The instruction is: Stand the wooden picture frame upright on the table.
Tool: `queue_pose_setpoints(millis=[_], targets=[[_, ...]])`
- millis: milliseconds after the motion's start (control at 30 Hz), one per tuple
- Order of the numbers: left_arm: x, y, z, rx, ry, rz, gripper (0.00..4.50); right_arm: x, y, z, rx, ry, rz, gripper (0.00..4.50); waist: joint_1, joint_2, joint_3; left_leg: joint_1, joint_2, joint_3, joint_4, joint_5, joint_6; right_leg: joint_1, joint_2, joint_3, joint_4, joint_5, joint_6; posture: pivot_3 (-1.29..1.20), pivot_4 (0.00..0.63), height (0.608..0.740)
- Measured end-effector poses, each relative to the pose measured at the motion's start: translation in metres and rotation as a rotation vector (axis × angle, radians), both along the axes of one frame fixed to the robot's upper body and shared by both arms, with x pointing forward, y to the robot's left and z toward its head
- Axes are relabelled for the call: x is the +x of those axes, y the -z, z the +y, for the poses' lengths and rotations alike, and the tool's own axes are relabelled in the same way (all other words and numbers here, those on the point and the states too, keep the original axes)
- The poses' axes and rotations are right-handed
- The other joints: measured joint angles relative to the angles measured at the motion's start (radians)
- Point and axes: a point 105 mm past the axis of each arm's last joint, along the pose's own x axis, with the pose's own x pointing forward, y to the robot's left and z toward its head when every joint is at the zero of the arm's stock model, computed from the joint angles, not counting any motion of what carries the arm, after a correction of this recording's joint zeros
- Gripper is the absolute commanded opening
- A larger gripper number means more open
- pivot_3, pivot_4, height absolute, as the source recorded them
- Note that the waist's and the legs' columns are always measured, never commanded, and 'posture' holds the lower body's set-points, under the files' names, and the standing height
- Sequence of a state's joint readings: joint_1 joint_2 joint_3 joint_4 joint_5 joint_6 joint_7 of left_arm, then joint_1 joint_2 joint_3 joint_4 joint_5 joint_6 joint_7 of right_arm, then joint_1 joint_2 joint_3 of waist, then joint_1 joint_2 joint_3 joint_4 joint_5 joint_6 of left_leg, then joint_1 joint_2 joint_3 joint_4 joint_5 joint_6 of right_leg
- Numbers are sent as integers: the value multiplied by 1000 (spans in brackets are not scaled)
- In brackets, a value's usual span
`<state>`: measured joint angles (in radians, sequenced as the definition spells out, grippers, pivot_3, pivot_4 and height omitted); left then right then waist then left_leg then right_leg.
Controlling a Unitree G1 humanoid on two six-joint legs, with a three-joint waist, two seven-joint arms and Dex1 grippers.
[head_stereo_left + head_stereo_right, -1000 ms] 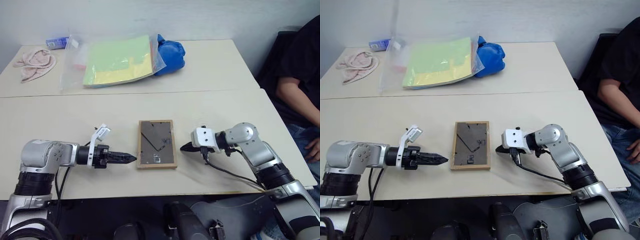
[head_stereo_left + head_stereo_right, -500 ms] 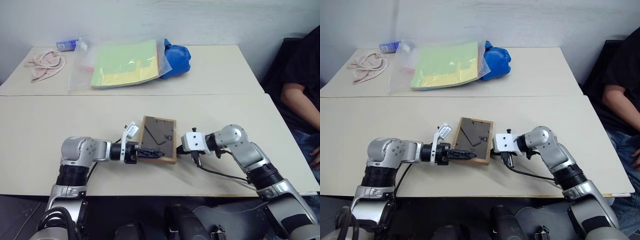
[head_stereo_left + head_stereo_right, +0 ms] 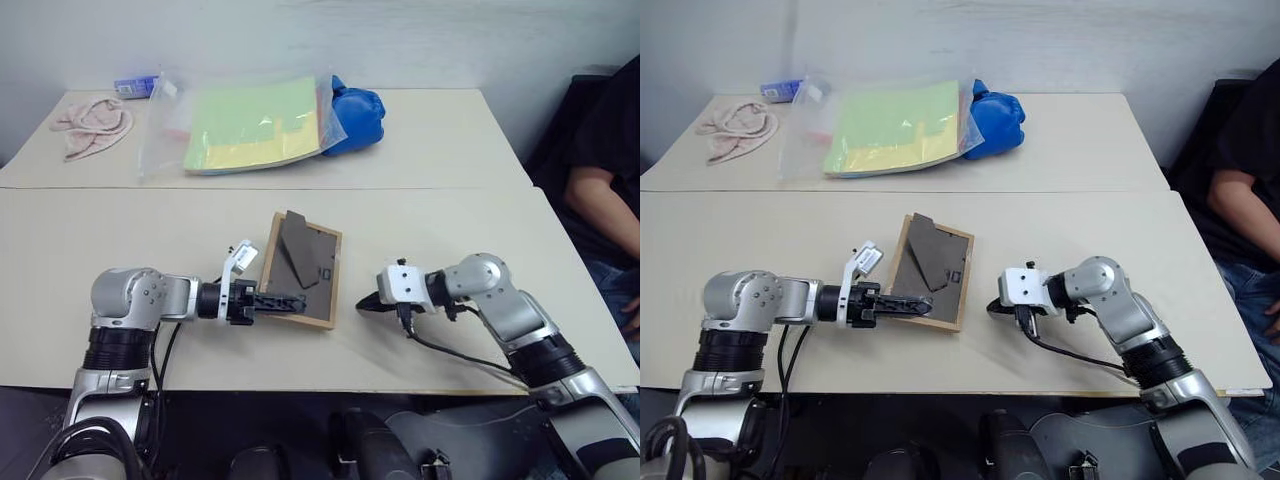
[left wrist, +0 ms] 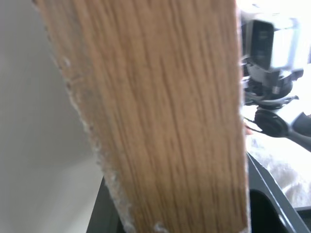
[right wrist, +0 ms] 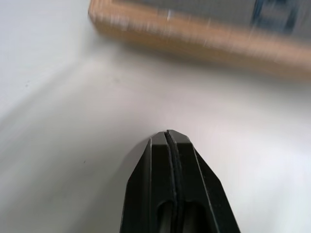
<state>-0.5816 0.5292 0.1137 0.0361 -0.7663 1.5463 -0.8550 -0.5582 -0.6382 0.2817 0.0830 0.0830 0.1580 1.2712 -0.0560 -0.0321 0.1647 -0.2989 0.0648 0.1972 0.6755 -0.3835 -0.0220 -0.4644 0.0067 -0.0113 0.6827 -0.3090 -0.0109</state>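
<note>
Beige table (image 3: 120, 230), left gripper (image 3: 285, 299) clamped on tilted frame's (image 3: 300, 268) near edge, right gripper (image 3: 368, 301) closed beside.

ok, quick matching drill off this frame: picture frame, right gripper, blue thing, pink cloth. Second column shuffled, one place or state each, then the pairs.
Column one:
1. picture frame
2. right gripper
3. blue thing
4. pink cloth

Column two:
A. far table, beside the bag of green-yellow papers
B. fingers shut, nothing held, just off the frame's right edge
C. far table, at its left end
D. tilted up off the near table, back side showing, its near edge in the left gripper

Pairs: 1-D, 2-B, 3-A, 4-C
</note>
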Motion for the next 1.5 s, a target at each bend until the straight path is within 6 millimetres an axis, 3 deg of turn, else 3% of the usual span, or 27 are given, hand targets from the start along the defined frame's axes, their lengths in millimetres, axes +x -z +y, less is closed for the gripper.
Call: queue_pose_setpoints(millis=[200,367,567,700,833,933,1067,1233,1333,1433,1500], targets=[[-7,-14,-9,41,70,-193,1276,-3,-92,17,321,56,149,2649,-14,1,1,0,-1,-14,1,-1,-4,0,2,-2,2,-1,-2,0,150,740],[-4,-11,-13,64,80,-271,1276,-3,-98,40,370,59,257,4408,-17,1,1,-3,-2,-20,2,-1,-4,0,1,-5,1,-2,-3,0,150,740],[7,-22,-16,62,63,-361,1276,-5,-94,55,347,37,310,4500,-18,1,1,-5,-2,-22,2,-1,-4,0,1,-7,0,-2,-3,0,150,740],[10,-19,-17,75,63,-380,1276,-22,-99,69,367,-55,332,4500,-22,1,1,-5,-2,-22,2,-1,-4,0,1,-7,0,-2,-3,0,150,740],[12,-16,-15,74,65,-375,1276,-29,-110,59,381,-72,312,4500,-20,1,1,-6,-2,-23,2,-1,-4,0,1,-8,-1,-2,-3,0,150,740],[14,-12,-10,85,49,-351,1276,-26,-106,46,351,-17,256,4500,-21,1,1,-6,-2,-23,1,-1,-4,0,1,-8,-1,-2,-3,0,150,740],[13,-19,-5,55,33,-306,1276,2,-86,1,209,155,-39,4500,-15,0,2,-7,-3,-24,1,-2,-4,0,1,-8,-3,-1,-2,0,150,740],[7,-33,-9,6,72,-271,1276,26,-83,-26,24,63,-715,4500,-27,0,2,-6,-3,-23,0,-1,-4,0,1,-8,-3,-1,-2,0,150,740],[1,-39,-12,-24,100,-222,1276,27,-78,-17,-74,-124,-1122,4500,-37,0,4,-5,-3,-23,0,-1,-5,0,2,-7,-2,-1,-2,0,150,740],[-2,-50,-14,-55,118,-212,1276,23,-79,7,-14,-265,-1345,4500,-44,0,5,-4,-3,-23,0,0,-6,-1,2,-6,0,-2,-3,0,150,740],[-4,-54,-15,-65,128,-210,1276,25,-86,24,68,-293,-1460,4130,-48,1,5,-4,-3,-23,-1,0,-7,-1,2,-6,1,-2,-4,0,150,740]])
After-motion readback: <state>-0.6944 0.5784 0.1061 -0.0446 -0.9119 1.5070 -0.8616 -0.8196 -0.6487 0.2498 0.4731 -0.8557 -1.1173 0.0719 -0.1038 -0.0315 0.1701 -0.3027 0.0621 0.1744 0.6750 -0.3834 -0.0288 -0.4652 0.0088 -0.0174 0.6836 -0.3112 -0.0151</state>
